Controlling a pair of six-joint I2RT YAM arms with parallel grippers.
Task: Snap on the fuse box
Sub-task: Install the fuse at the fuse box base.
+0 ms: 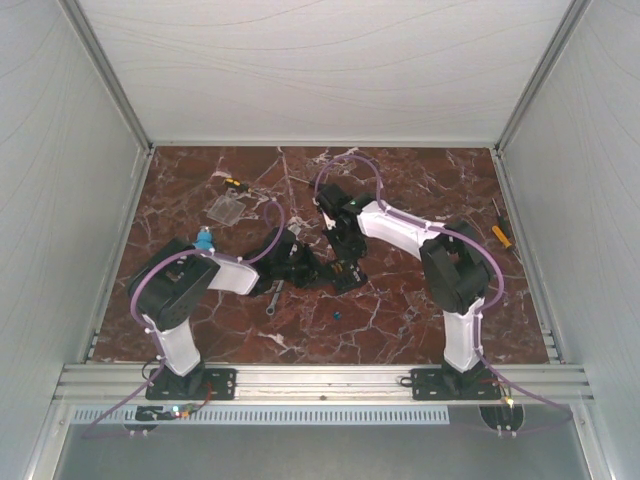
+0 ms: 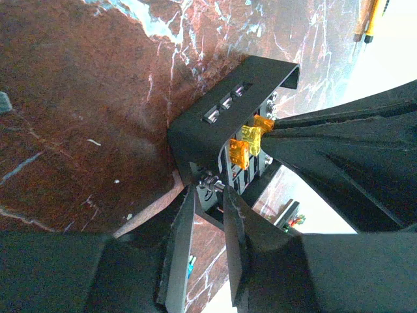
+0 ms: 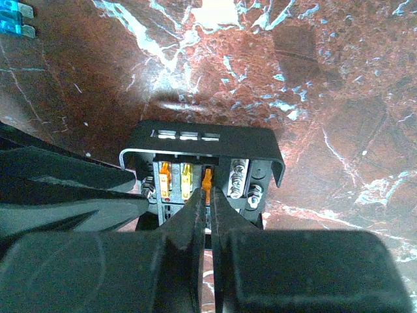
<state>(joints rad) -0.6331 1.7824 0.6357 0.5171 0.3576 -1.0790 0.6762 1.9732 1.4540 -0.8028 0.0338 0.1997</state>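
Note:
The fuse box (image 1: 325,272) is a small black box lying on the marble table between my two grippers. In the left wrist view the fuse box (image 2: 221,120) shows orange-yellow fuses (image 2: 244,140) inside. My left gripper (image 2: 210,189) is shut on its near edge, beside a small bolt. From the right wrist, the fuse box (image 3: 208,138) shows its open face, and my right gripper (image 3: 207,195) is shut on an orange fuse (image 3: 207,177) standing in a slot next to two others. In the top view the left gripper (image 1: 305,268) and right gripper (image 1: 340,262) meet at the box.
A flat clear cover piece (image 1: 228,208) lies at the back left, near a small screwdriver (image 1: 232,183). A yellow-handled screwdriver (image 1: 500,235) lies at the right. A wrench (image 1: 273,298) and a tiny blue piece (image 1: 337,315) lie in front of the box. A blue fuse (image 3: 13,19) lies nearby.

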